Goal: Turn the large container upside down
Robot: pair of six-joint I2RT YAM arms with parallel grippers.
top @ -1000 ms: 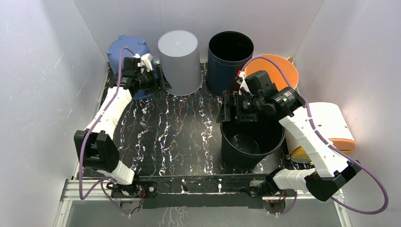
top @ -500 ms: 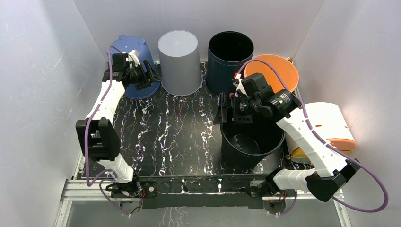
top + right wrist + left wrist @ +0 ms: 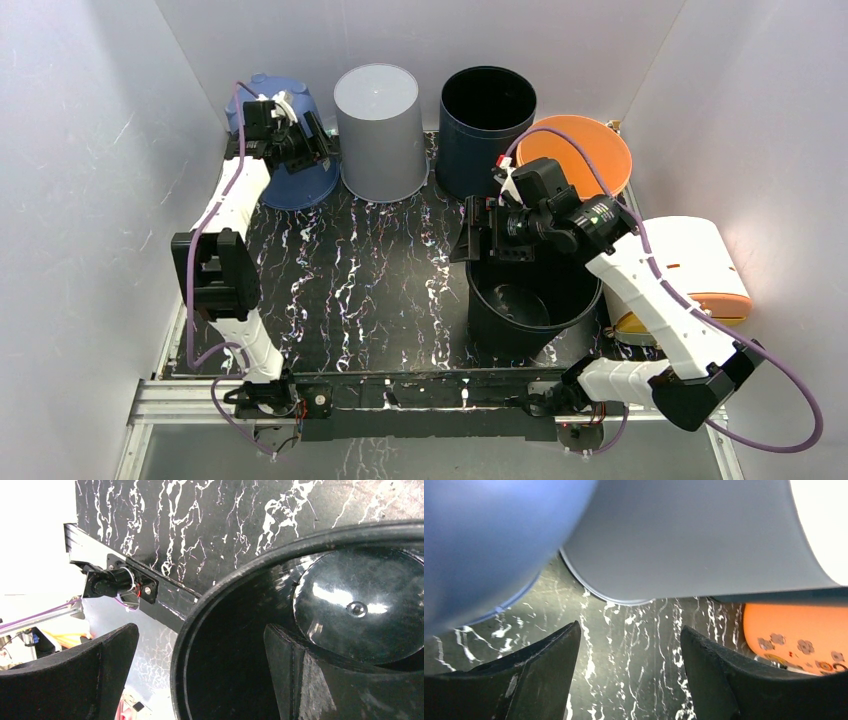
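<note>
Hovering left gripper [image 3: 322, 150]: back-left corner, jaws apart, nothing between them, just beside the blue container.
Blue container [image 3: 292, 186]: back left on the marbled table [image 3: 380, 280], bottom up.
Grey container [image 3: 378, 130]: just right of the blue one, also bottom up, closed base on top.
Navy container [image 3: 487, 110]: back row, right of grey, upright, mouth open.
Right gripper [image 3: 482, 235]: spread wide, straddling the black container's back-left rim, one finger inside the wall, one outside, not pinched on it.
Large black container [image 3: 530, 305]: front right on the table, upright, mouth up, glossy base visible inside.
Orange round item [image 3: 590, 150]: behind the right arm.
White-and-orange box [image 3: 695, 265]: far right edge.
</note>
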